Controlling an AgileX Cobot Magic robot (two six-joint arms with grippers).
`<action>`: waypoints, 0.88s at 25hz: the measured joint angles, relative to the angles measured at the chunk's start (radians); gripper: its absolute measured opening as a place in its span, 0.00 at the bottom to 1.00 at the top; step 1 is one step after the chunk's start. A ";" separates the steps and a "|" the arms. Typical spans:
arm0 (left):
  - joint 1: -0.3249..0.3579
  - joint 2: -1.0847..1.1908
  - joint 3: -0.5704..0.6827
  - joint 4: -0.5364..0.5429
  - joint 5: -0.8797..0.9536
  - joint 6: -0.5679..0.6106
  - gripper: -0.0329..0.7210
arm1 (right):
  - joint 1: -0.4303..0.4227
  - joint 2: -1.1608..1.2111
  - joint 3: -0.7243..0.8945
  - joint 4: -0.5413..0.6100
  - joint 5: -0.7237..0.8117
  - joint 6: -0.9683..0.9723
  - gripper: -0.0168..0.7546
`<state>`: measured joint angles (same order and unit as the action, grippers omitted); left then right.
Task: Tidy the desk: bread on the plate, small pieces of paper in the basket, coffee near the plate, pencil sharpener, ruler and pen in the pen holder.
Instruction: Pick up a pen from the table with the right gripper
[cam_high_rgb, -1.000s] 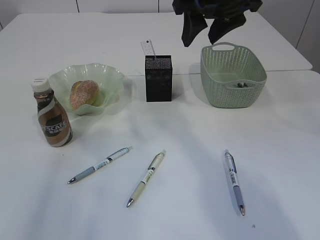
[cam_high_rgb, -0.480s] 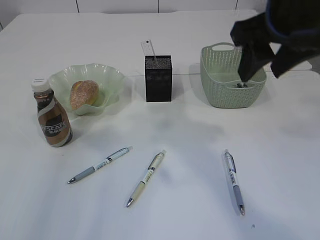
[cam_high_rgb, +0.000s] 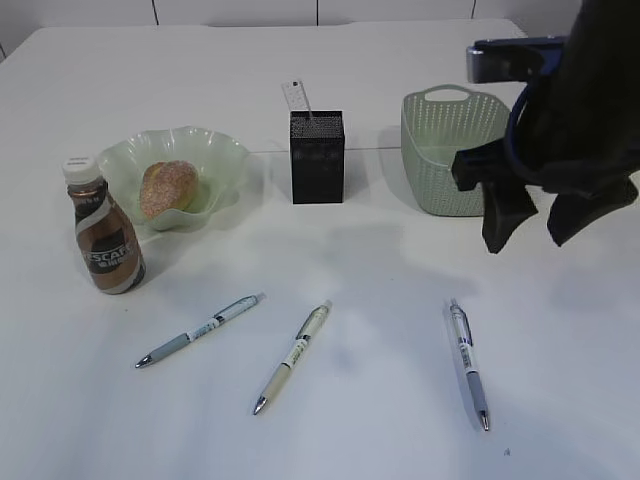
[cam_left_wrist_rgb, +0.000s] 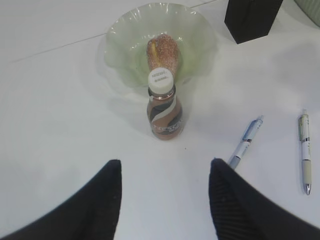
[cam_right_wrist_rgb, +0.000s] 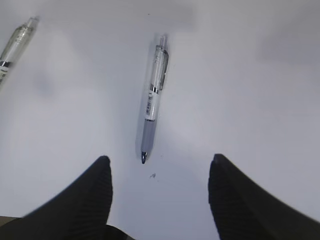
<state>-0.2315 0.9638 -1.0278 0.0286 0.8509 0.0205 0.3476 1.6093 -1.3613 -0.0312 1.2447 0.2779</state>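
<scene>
Bread lies on the green wavy plate, and the coffee bottle stands just left of it. A ruler sticks out of the black pen holder. Three pens lie on the table: blue, cream and purple. My right gripper hangs open over the table in front of the basket, above the purple pen. My left gripper is open and empty, near the coffee bottle. The pencil sharpener and small pieces of paper are hidden.
The right arm covers the basket's right half. The blue pen lies beside my left gripper's right finger. The cream pen lies further right. The white table's back edge and a seam run behind the pen holder.
My right arm has swung from above the table's back, across the basket, down to the front right over the purple pen. Its jaws stayed open. Nothing on the table moved.
</scene>
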 joint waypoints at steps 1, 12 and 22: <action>0.000 0.000 0.000 -0.002 0.004 0.000 0.57 | 0.000 0.011 0.000 0.000 -0.002 0.000 0.64; 0.000 0.000 0.000 -0.004 0.076 0.000 0.57 | 0.000 0.167 0.000 0.011 -0.020 0.061 0.64; 0.000 0.000 0.000 -0.004 0.086 0.000 0.57 | 0.000 0.289 0.000 0.049 -0.065 0.069 0.64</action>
<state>-0.2315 0.9638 -1.0278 0.0246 0.9370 0.0205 0.3476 1.8983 -1.3613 0.0181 1.1792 0.3471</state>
